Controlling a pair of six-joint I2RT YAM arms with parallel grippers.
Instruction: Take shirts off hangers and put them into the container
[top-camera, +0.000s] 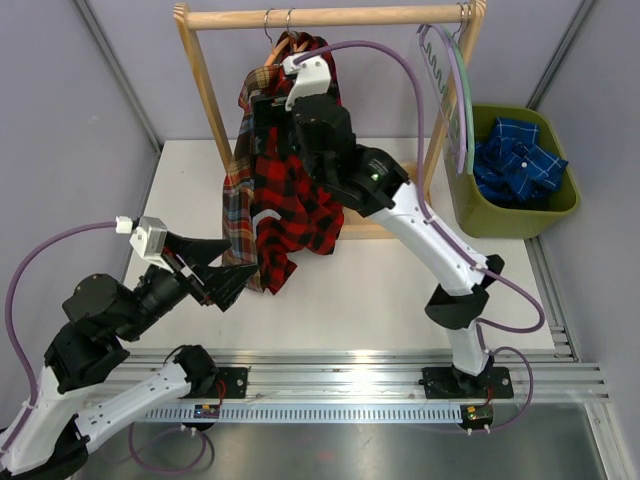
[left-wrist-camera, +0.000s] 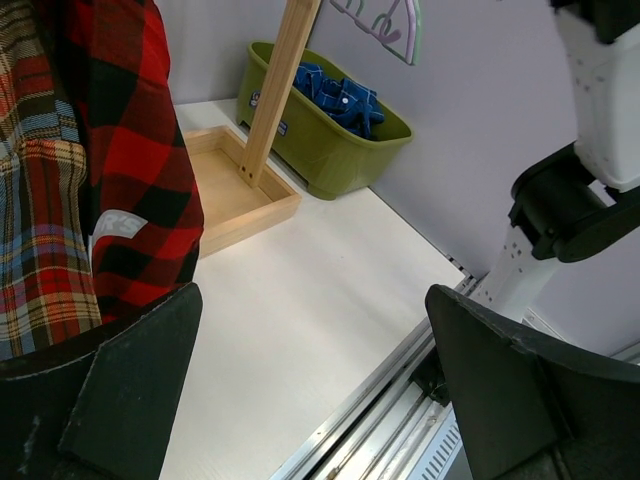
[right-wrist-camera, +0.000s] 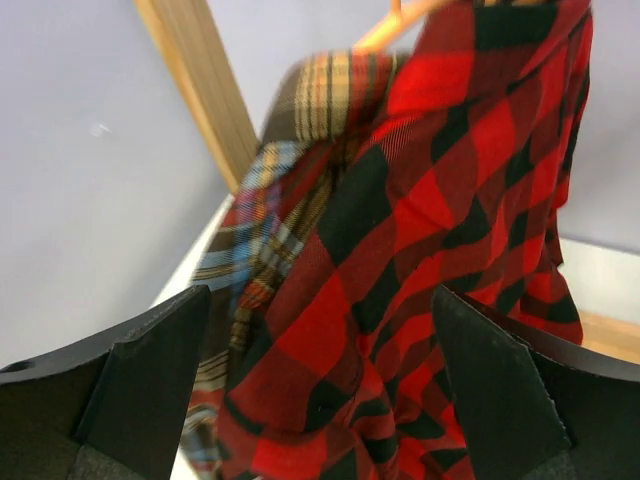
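Two shirts hang from the wooden rail: a red-and-black check one (top-camera: 298, 215) and a brown tartan one (top-camera: 238, 195) to its left. An orange hanger (top-camera: 283, 48) shows at their collars. My right gripper (top-camera: 265, 130) is open, high up against the red shirt (right-wrist-camera: 430, 250), with its cloth lying between the fingers in the right wrist view (right-wrist-camera: 320, 380). My left gripper (top-camera: 225, 278) is open at the shirts' lower hems, with only bare table between its fingers (left-wrist-camera: 310, 370). Its left finger stands by the red shirt (left-wrist-camera: 130, 150). The olive-green container (top-camera: 510, 222) stands at the right.
A blue checked shirt (top-camera: 520, 160) lies in the container (left-wrist-camera: 330, 165). Empty pale green and lilac hangers (top-camera: 452, 100) hang at the rail's right end. The rack's right post (left-wrist-camera: 280, 80) rises from a shallow wooden tray (left-wrist-camera: 250, 205). Grey walls close in on both sides.
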